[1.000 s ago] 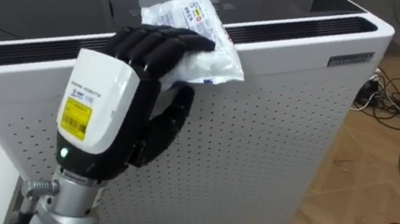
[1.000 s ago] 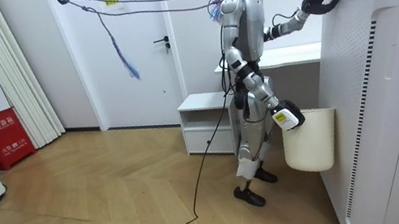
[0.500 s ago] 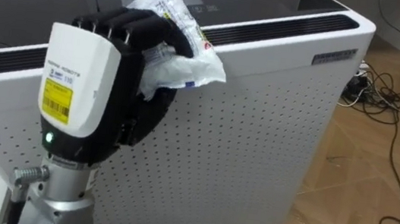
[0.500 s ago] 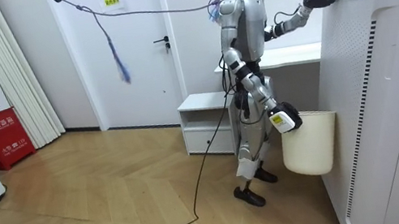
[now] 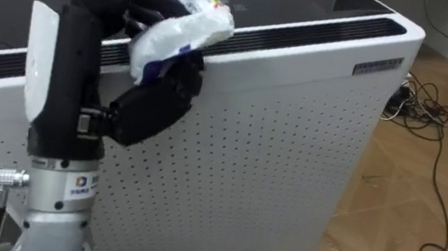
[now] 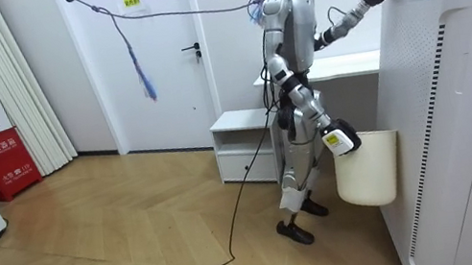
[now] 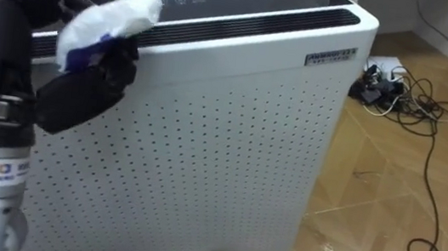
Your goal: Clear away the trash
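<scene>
Half the crinkled white plastic wrapper [image 5: 180,30] hides inside the left hand [image 5: 145,103], clamped around it (black fingers), above the near edge of the perforated white appliance [image 5: 291,134]; right hand [image 6: 338,139] beside a smooth cream bin [image 6: 364,168].

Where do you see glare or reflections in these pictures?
Left eye view: the glossy dark appliance top mirrors bright light, the wood floor shines with pale patches, and the plastic wrapper in the left hand glints. Room view: even light, faint floor sheen.

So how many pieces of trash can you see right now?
1: a white plastic wrapper gripped in the left hand, just above the white appliance's top. Others may be hidden.
</scene>
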### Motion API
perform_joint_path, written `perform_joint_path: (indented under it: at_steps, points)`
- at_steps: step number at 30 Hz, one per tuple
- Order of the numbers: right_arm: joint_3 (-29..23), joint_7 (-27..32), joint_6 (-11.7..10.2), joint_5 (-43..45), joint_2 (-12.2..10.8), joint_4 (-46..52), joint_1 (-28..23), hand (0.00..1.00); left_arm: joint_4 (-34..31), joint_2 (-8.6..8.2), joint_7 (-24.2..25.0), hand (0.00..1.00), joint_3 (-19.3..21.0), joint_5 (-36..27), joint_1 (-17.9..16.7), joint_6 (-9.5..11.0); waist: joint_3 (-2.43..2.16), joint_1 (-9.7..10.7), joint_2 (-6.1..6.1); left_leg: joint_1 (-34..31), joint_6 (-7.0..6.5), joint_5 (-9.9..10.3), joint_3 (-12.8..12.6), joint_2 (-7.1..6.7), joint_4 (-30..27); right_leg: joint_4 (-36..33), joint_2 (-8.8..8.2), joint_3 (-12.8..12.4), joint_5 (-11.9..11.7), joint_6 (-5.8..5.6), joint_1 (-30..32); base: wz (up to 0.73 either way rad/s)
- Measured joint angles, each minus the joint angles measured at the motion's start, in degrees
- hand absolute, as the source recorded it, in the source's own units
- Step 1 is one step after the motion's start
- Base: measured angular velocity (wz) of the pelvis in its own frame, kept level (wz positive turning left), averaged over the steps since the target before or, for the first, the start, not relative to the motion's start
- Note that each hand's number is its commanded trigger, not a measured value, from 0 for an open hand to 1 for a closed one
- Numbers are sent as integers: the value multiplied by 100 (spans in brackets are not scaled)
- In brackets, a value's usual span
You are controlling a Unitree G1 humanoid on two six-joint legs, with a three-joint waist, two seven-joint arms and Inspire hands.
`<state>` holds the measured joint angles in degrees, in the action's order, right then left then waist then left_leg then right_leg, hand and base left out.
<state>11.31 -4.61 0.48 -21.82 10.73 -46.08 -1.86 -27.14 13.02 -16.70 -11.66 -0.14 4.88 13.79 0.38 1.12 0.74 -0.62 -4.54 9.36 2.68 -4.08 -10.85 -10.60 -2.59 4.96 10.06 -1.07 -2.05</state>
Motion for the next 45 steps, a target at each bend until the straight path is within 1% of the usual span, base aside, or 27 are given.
perform_joint_path:
  at_steps: [1, 2, 3, 4, 5, 7, 8, 9, 10, 12, 13, 16, 18, 20, 21, 23, 25, 28, 29, 32, 34, 36, 38, 41, 42, 44, 45]
  points:
    - [90, -7, 0, 0, 3, -1, 44, 100, -17, -75, 340, 100, -20, -659, 0, 57, -4, -4, -19, -2, 0, 0, 0, -3, -6, -1, -1, -5, 0, 0, 1, 0]
    - [125, -17, 0, 8, 3, -1, 56, 100, -16, -92, 513, 100, -47, -952, 1, 81, -9, -3, -34, -2, 0, 0, 0, -4, -13, -2, -4, 1, 0, 0, -1, 0]
    - [146, -44, 0, 47, -7, 0, 80, 100, -14, -85, 869, 100, -172, -1546, 1, 108, -19, -1, -51, -1, -1, 0, -8, -5, -19, -5, -7, -2, 0, 0, -3, 0]
    - [169, -60, 0, 51, -5, -2, 130, 100, 2, -78, 1232, 100, -392, -2130, -2, 101, -13, 8, -60, -7, -2, 1, -11, -10, -28, -9, -12, -4, -2, 3, -2, 0]
    - [194, -60, 0, 51, -5, -2, 155, 100, 10, -70, 1411, 100, -501, -2429, -10, 70, -11, 20, -61, -11, -2, 1, -11, -14, -36, -13, -15, -4, -4, 3, -2, 0]
    - [325, -67, 0, 144, -7, -8, 233, 100, 226, -42, 2027, 100, -969, -3114, -55, -308, -4, 50, -54, -28, -3, 1, -12, -14, -56, -29, -16, -12, -14, 2, 2, 0]
    - [345, -86, 0, 190, -11, -7, 251, 100, 277, -40, 2138, 100, -1048, -3202, -72, -419, 0, 64, -50, -48, -3, 1, -3, -13, -57, -34, -15, -14, -15, 3, 12, 0]
    - [362, -115, 0, 213, -13, -7, 275, 100, 354, -16, 2347, 100, -1168, -3287, -77, -629, 2, 95, -45, -80, -2, 1, 10, -8, -75, -39, -9, -12, -20, 11, 48, -3]
    - [373, -128, 0, 213, -10, -7, 305, 100, 394, 3, 2582, 100, -1195, -3296, -83, -785, 7, 88, -36, -102, -2, 0, -13, 5, -85, -71, -5, -20, -21, 13, 101, -5]
    - [377, -142, 0, 206, -9, -6, 319, 100, 397, 26, 2864, 100, -1194, -3299, -82, -900, 16, 81, -28, -116, 0, 1, -38, 22, -83, -94, 7, -23, -20, 13, 135, -6]
    - [377, -142, 0, 207, -4, -6, 320, 100, 397, 25, 3053, 100, -1184, -3298, -82, -928, 16, 54, -25, -130, 2, 2, -58, 32, -83, -97, 14, -23, -20, 13, 156, -3]
    - [376, -136, 0, 207, 22, -3, 328, 100, 400, 32, 3346, 100, -1148, -3299, -82, -1010, 23, 20, -11, -187, 4, 1, -57, 38, -90, -98, 18, -20, -20, 14, 210, 0]
    - [376, -93, 2, 206, 34, -3, 335, 100, 433, 39, 3494, 100, -1087, -3301, -85, -1139, 41, -18, 16, -192, 4, 2, -65, 37, -78, -100, 16, -26, -20, 13, 225, -2]
    - [375, -87, 12, 207, 40, 8, 351, 100, 606, 73, 3630, 100, -1042, -3300, -102, -1151, 43, -50, 38, -237, 4, 2, -66, 39, -78, -111, 14, -34, -20, 14, 279, -3]
    - [372, -87, 51, 207, 49, 58, 351, 100, 766, 99, 3702, 100, -1020, -3297, -129, -1211, 44, -55, 44, -278, 4, 2, -59, 38, -92, -116, 12, -27, -20, 14, 312, 0]
    - [372, -91, 113, 207, 51, 200, 351, 100, 937, 137, 3798, 100, -945, -3296, -306, -1344, 46, -38, 45, -311, 7, 0, -52, 40, -95, -123, 14, -26, -20, 14, 349, 0]
    - [368, -97, 115, 206, 78, 227, 390, 100, 1331, 151, 3915, 100, -907, -3287, -523, -1382, 46, -22, 45, -375, 7, 0, -39, 38, -109, -152, 13, -17, -19, 15, 416, 0]
    - [373, -90, 115, 205, 74, 212, 466, 100, 1738, 219, 3955, 100, -892, -3287, -594, -1490, 51, -39, 41, -622, 7, -1, -32, 35, -238, -237, 2, 21, -19, 15, 635, 3]
    - [379, -85, 116, 203, 75, 187, 488, 100, 1823, 223, 3963, 100, -893, -3287, -594, -1491, 51, -47, 41, -665, 7, -1, -26, 31, -261, -241, -3, 28, -19, 16, 661, 5]
    - [380, -60, 117, 203, 48, 2, 575, 100, 2456, 189, 3981, 100, -898, -3269, -594, -1491, 64, -77, 29, -699, 6, -1, -30, 31, -289, -315, -16, 82, -17, 17, 719, 1]
    - [384, -53, 121, 195, 46, -84, 649, 100, 2895, 182, 3964, 100, -897, -3247, -594, -1495, 76, -114, 34, -889, 6, -1, -18, 31, -364, -342, -22, 154, -21, 26, 872, 5]
    - [386, -35, 121, 199, 49, -103, 657, 100, 3102, 184, 3935, 100, -930, -3039, -594, -1506, 80, -139, 42, -1054, 9, -4, -1, 34, -434, -355, -21, 173, -36, 50, 1002, 7]
    - [386, -34, 121, 163, 31, -217, 688, 100, 3219, 180, 3932, 100, -993, -3011, -623, -1510, 85, -143, 49, -1146, 9, -4, 48, 30, -479, -358, -20, 217, -40, 57, 1051, 12]
    - [386, -31, 120, 161, 14, -311, 783, 100, 3426, 96, 3931, 100, -1024, -2909, -652, -1500, 108, -155, 107, -1279, 12, -6, 59, 29, -509, -404, -24, 233, -41, 58, 1194, 2]
    - [390, -10, 120, 159, 20, -311, 845, 100, 3629, 60, 3935, 100, -1058, -2904, -619, -1449, 130, -161, 148, -1353, 17, -12, 60, 28, -525, -426, -24, 236, -41, 58, 1263, 0]
    - [428, 16, 120, 153, 21, -310, 931, 100, 3947, 26, 3937, 100, -1126, -2881, -575, -1451, 139, -141, 190, -1499, 24, -17, 88, 30, -576, -453, -22, 269, -41, 58, 1386, 7]
    - [430, 16, 120, 145, 17, -311, 964, 100, 4086, -13, 3939, 57, -1156, -2816, -570, -1459, 140, -133, 197, -1597, 35, -23, 107, 32, -596, -478, -23, 297, -41, 59, 1483, 9]
